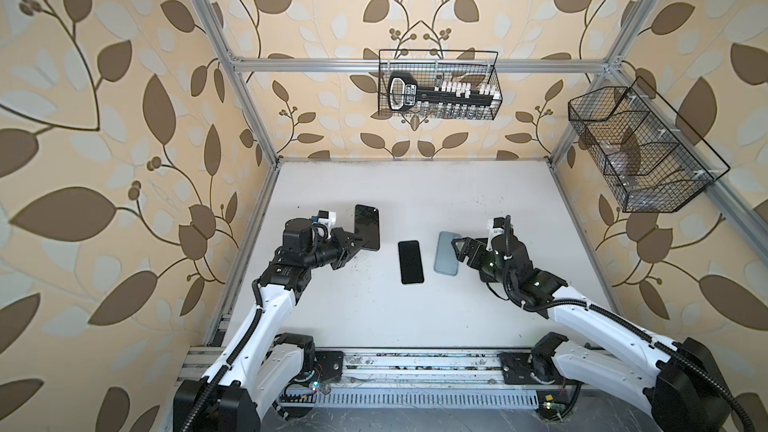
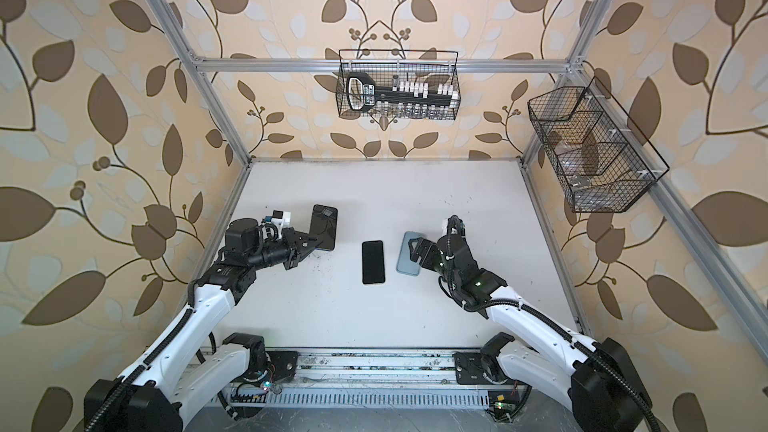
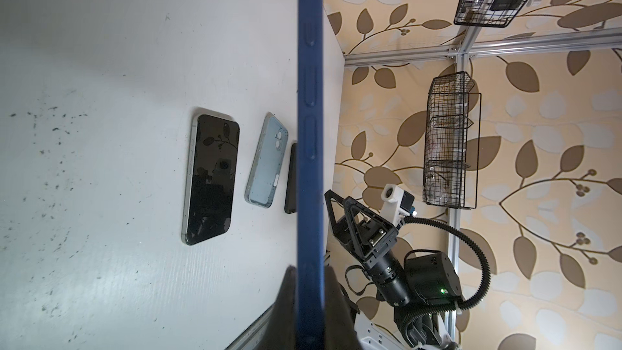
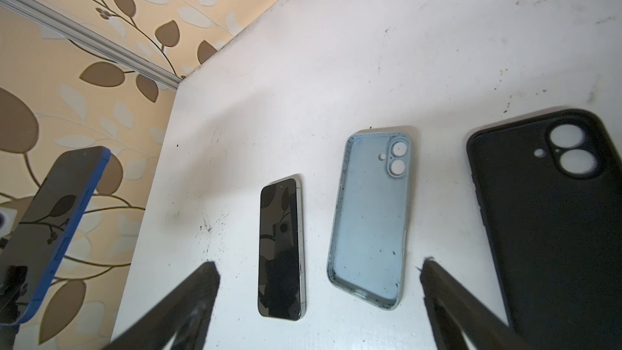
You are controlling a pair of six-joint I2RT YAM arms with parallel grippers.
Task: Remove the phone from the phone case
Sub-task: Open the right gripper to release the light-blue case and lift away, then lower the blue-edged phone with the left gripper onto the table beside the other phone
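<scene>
Gripping the near end of a phone [image 1: 367, 224] that sits inside its dark blue case [image 3: 309, 129], the left gripper [image 1: 353, 245] is clamped tight on it and holds it off the white table [image 1: 374, 313], over the table's left part in both top views. The left wrist view looks straight along the case's side edge, where the raised button covers show, and a dark finger [image 3: 286, 297] presses against each face. In the right wrist view the phone's dark screen is tilted, with the blue rim running around it.

The right gripper [image 1: 459, 248] hangs low over the right half of the table with its jaws spread wide and nothing between them. Its 2 fingertips [image 4: 208, 271] stand far apart in the right wrist view.

3 things lie flat on the table, none touching another. A bare phone [image 1: 410, 261] lies screen up near the middle. Just to its right lies a light blue case [image 4: 367, 217], empty, inner side up, its camera holes at the far end; the right gripper overlaps its right edge in both top views. Beyond that lies a black case [image 4: 545, 230], also empty, which both top views hide under the right arm.
</scene>
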